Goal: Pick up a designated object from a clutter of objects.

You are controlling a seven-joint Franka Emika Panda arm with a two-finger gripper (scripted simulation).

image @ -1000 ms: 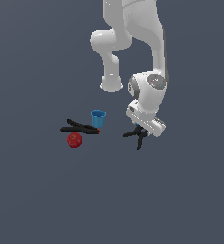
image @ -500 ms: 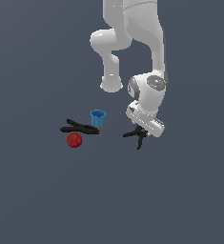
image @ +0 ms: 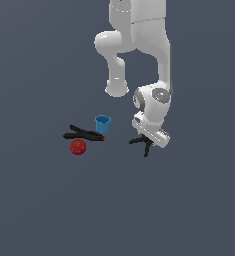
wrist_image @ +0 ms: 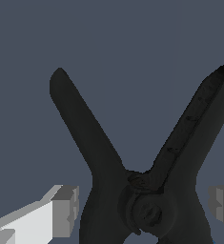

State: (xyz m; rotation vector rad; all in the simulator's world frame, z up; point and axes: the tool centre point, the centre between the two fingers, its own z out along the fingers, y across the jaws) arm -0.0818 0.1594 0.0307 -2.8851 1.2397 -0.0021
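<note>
The Y-shaped clamp [wrist_image: 142,190] lay on the worktop [image: 189,210] beneath the end effector [image: 148,141], its two handles splayed away from the pivot. The fingers [wrist_image: 66,209] stood spread on either side of the pivot, apparently not touching. No writing showed. The cup [image: 103,123], longer clamp [image: 84,134] and red fruit [image: 78,146] sat close together.

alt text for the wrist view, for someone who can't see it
A black spring clamp fills the wrist view, its two handles splayed into a Y above a round pivot, on a plain dark grey surface. The gripper is open around it: one grey finger shows on each side of the pivot, both apart from the clamp.
</note>
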